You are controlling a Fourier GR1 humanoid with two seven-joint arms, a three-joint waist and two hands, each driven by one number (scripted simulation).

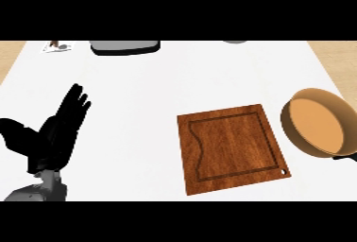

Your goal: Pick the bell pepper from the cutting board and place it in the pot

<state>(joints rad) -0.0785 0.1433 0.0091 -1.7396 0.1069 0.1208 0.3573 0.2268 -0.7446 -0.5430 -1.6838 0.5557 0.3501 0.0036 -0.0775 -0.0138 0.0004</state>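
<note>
Resting at the left of the frame, the left hand (59,130) shows its fingers (75,101) straight and pointing up, holding nothing. On the white worktop (140,94), right of centre, lies a wooden cutting board (231,147) with a bare top; no bell pepper shows on it or anywhere else. Just beside its upper right corner, at the right edge, sits the tan pot (318,123), tilted toward the viewer, only its plain inside showing. A grey appliance (124,46) sits at the top edge.
</note>
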